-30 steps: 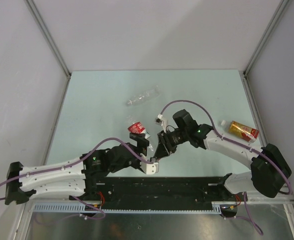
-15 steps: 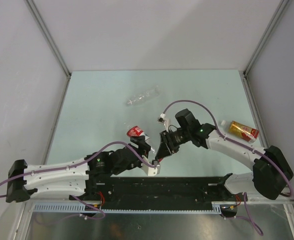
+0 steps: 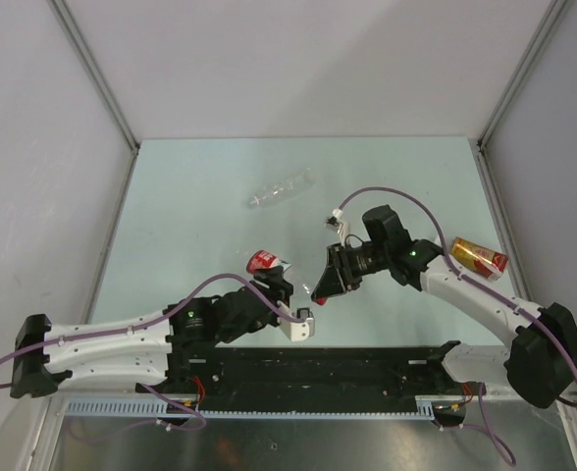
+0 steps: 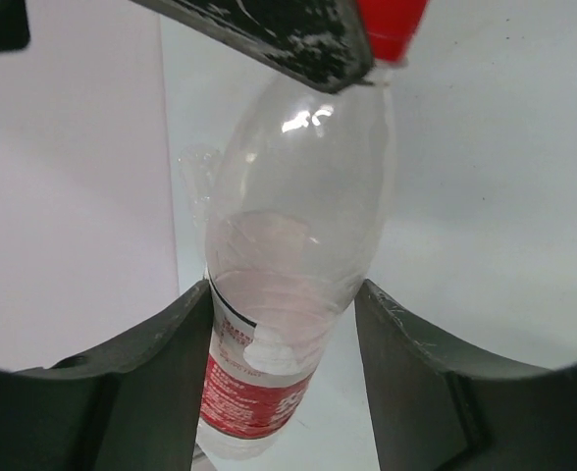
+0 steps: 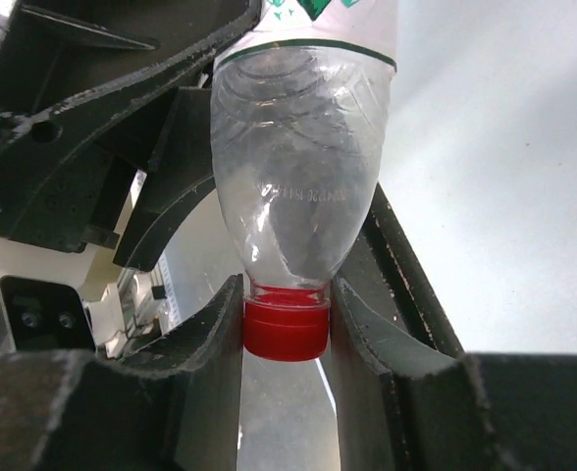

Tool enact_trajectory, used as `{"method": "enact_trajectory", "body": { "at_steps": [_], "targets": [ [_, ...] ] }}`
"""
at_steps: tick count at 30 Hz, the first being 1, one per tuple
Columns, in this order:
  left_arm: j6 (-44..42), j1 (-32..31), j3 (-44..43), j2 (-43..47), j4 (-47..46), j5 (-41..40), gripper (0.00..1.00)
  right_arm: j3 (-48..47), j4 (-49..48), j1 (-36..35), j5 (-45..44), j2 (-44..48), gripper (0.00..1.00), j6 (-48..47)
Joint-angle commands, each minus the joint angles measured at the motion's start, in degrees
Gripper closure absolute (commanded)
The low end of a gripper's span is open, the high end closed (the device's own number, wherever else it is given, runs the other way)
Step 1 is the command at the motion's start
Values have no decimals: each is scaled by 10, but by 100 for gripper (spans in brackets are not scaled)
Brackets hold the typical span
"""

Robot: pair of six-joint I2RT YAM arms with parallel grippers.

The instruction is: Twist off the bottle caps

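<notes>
Right tool (image 5: 287,322) clamped on red cap (image 5: 286,336), left tool (image 4: 281,329) gripping red-label bottle (image 4: 298,216)

Pale green table (image 3: 200,196) between plain grey walls (image 3: 298,59)

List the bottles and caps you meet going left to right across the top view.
red-label bottle → red cap → amber bottle. The crinkled bottle lies farther back, over the same span as the first two, so it is left out.
</notes>
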State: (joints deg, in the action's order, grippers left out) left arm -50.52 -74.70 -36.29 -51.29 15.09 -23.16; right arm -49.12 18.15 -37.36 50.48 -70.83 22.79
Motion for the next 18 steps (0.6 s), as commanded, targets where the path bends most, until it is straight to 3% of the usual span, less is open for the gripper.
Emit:
{"method": "enact_trajectory", "body": {
  "at_steps": [1,3,6,15,18],
  "targets": [
    [24,-17,18,-10,31,39,37,-32,-103,20,50,41,100,4],
    [20,-18,18,-8,30,32,14,-32,-105,24,65,39,100,4],
    [19,-18,13,-8,28,22,2,-32,-101,25,83,29,100,2],
    [-17,-18,14,5,19,18,1,-32,-78,24,95,22,100,-17],
    [-15,-17,19,7,19,23,9,-32,-81,26,101,35,100,-17]
  ]
}}
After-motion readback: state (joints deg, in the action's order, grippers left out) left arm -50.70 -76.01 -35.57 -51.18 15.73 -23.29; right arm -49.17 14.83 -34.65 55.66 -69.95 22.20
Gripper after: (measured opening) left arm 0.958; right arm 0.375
